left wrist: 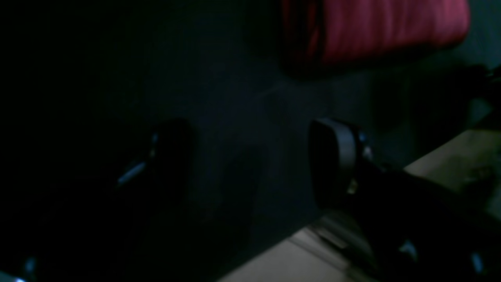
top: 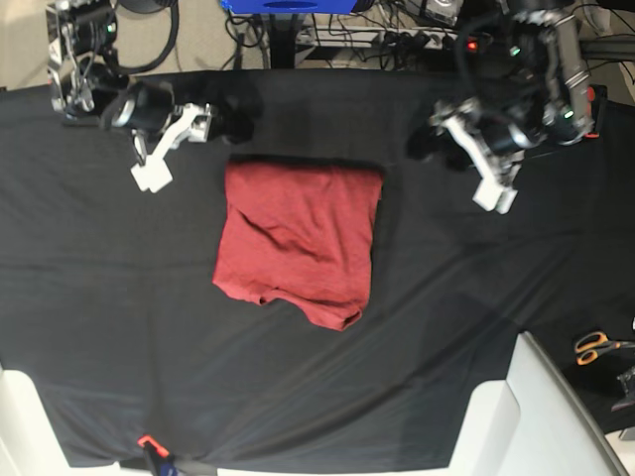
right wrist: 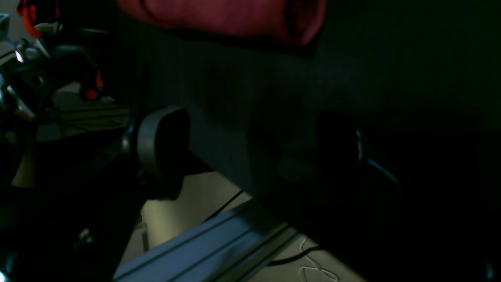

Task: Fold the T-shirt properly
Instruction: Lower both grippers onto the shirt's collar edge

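The brick-red T-shirt (top: 298, 243) lies folded into a rough rectangle on the middle of the black cloth (top: 119, 297), with its lower edge uneven. My left gripper (top: 425, 147) is off the shirt's far right corner, open and empty. In the left wrist view the gripper (left wrist: 250, 160) has its fingers (left wrist: 332, 156) wide apart over black cloth, and the shirt (left wrist: 372, 27) is ahead of them. My right gripper (top: 236, 121) is off the shirt's far left corner, open and empty. In the right wrist view the gripper (right wrist: 250, 145) is also spread apart, short of the shirt (right wrist: 219, 15).
The black cloth covers the whole table. Orange-handled scissors (top: 595, 345) lie at the right edge. A white panel (top: 536, 416) juts in at the front right. Cables and equipment (top: 298, 25) crowd the far edge. An aluminium rail (right wrist: 203, 243) runs below the table edge.
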{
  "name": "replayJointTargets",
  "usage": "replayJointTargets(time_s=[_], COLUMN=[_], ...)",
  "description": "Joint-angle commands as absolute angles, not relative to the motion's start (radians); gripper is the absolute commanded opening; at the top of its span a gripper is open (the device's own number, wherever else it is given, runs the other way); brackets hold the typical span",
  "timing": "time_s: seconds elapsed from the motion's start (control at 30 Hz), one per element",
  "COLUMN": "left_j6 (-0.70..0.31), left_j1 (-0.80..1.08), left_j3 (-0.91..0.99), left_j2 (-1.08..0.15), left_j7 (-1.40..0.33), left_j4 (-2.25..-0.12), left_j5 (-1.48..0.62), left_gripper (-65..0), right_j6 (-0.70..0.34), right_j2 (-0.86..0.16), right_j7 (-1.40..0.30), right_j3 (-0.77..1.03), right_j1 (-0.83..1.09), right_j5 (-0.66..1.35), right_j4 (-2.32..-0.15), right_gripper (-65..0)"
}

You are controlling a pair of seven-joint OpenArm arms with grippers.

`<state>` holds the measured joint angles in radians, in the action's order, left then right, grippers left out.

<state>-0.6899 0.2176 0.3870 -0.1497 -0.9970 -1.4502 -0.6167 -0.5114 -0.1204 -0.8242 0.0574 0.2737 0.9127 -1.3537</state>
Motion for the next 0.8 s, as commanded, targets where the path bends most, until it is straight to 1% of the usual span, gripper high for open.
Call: replayJointTargets(time_s=[0.0, 0.17, 0.37, 0.47, 0.77], left_j6=[-0.698, -0.698, -0.698, -0.673, -0.665], left_j1=[0.209, 0.157, 0.142, 0.120, 0.081], left_j3=[0.387, 0.371, 0.234, 0.173, 0.166], left_j2=[-0.150, -0.127, -0.130, -0.124, -0.101], left_j7=[-0.992, -0.990, -0.889, -0.872, -0.871], left_j4=[-1.438, -1.340, -1.283, -1.253, -1.231], left_j5=[-0.630, -0.630, -0.630, -0.631, -0.631], left_gripper=[-23.2, -23.9, -23.9, -23.9, -23.7], right_j6=[-0.524, -0.524, -0.524, -0.524, -0.524], right_j2=[-0.125, -0.127, -0.128, -0.128, -0.127], right_j7=[-0.812, -0.812, -0.812, -0.812, -0.812], right_j3=[0.062, 0.062, 0.062, 0.062, 0.062], right_j1=[0.252, 0.189, 0.116, 0.094, 0.084], right_j5=[0.934, 0.934, 0.934, 0.934, 0.932], right_j4=[-1.351, -1.264, -1.182, -1.158, -1.145], right_gripper=[-17.0, -17.0, -17.0, -17.0, -17.0])
